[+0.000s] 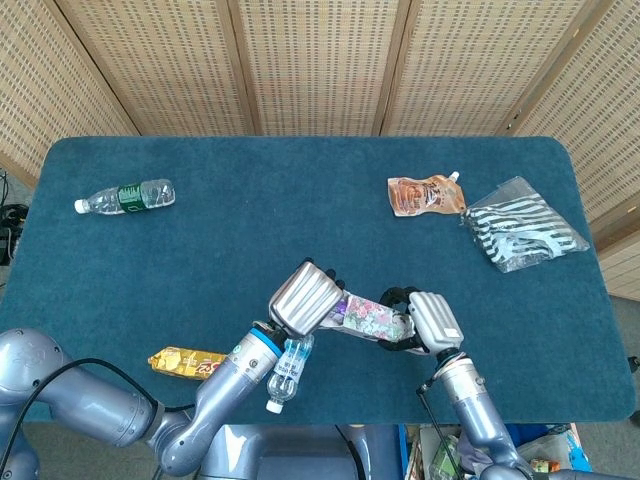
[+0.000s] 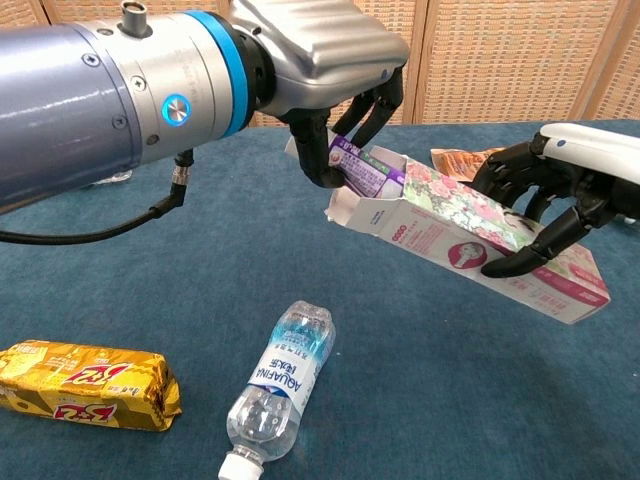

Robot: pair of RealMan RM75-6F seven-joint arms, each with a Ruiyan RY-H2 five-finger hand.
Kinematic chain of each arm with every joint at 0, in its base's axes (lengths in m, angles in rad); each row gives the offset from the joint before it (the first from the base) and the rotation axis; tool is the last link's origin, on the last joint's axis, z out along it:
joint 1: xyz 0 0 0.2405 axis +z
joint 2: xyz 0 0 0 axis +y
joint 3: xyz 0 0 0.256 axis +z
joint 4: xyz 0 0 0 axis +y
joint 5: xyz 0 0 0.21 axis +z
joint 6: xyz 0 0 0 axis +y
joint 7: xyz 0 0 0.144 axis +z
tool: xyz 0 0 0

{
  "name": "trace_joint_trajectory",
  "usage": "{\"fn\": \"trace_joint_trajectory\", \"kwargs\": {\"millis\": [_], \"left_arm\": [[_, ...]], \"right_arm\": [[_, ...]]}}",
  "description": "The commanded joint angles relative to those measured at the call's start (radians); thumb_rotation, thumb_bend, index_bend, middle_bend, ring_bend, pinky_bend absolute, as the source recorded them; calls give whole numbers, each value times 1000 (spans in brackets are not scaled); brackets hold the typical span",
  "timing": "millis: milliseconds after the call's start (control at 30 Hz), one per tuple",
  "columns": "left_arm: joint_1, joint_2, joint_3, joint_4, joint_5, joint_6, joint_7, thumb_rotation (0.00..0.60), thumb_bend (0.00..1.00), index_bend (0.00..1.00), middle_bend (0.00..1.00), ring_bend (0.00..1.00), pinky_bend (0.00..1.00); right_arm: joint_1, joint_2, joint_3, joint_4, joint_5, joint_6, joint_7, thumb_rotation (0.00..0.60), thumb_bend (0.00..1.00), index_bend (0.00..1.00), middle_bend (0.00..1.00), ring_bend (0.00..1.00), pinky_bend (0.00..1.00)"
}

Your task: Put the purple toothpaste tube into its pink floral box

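Observation:
The pink floral box (image 2: 470, 235) (image 1: 372, 320) is held above the blue table with its open end and flaps facing left. My right hand (image 2: 560, 200) (image 1: 425, 322) grips the box at its right half, fingers over the top. The purple toothpaste tube (image 2: 365, 170) sticks out of the box's open mouth, its far part hidden inside. My left hand (image 2: 330, 60) (image 1: 305, 297) pinches the tube's exposed end from above. In the head view the tube is mostly hidden under the left hand.
A small water bottle (image 2: 280, 385) (image 1: 288, 372) lies near the front edge beside a gold snack pack (image 2: 85, 385) (image 1: 185, 362). Another bottle (image 1: 128, 197) lies far left. An orange pouch (image 1: 425, 195) and a striped bag (image 1: 522, 225) sit at the back right.

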Motion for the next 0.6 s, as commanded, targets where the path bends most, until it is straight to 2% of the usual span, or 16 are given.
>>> {"fn": "trace_joint_trajectory", "kwargs": {"millis": [33, 267, 433, 600], "left_arm": [[13, -21, -1, 23, 33, -4, -12, 600, 383, 868, 711, 658, 647], [30, -33, -6, 51, 100, -11, -5, 600, 383, 835, 584, 534, 548], [35, -19, -18, 49, 122, -18, 11, 600, 384, 653, 357, 332, 403], [39, -4, -30, 41, 133, -25, 30, 600, 383, 467, 200, 205, 293]], "right_arm": [[1, 2, 5, -7, -2, 2, 5, 600, 8, 620, 569, 391, 468], [0, 13, 23, -23, 1, 7, 34, 600, 7, 620, 568, 391, 468], [-1, 20, 40, -36, 0, 12, 66, 600, 8, 620, 568, 391, 468], [-6, 26, 52, -41, 3, 19, 97, 600, 7, 620, 568, 391, 468]]}}
